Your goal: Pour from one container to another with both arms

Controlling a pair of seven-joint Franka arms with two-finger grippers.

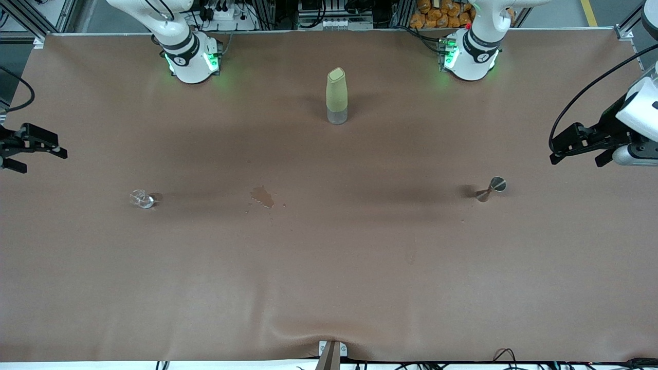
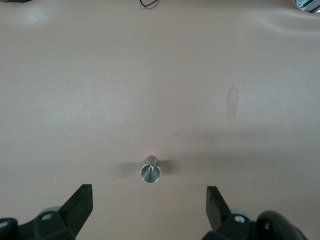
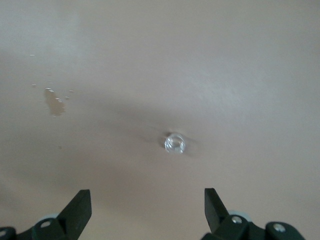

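Two wide-open grippers wait apart: left gripper (image 2: 149,205) by the jigger (image 1: 492,188), right gripper (image 3: 147,207) by the glass cup (image 1: 142,199), both nearer the front camera than the bottle (image 1: 336,96). The tiny cup could tip under a careless pinch.

High front camera facing both bases over the whole table (image 1: 329,267), each wrist camera looking down, nearer.

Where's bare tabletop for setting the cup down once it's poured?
The widest bare patch lies nearer the front camera than the glass cup, wet stain and jigger. Another lies between the stain and jigger. The bottle stands alone between the bases. Nothing is crowded. The left gripper and right gripper, jaws open, hang over the table's ends.
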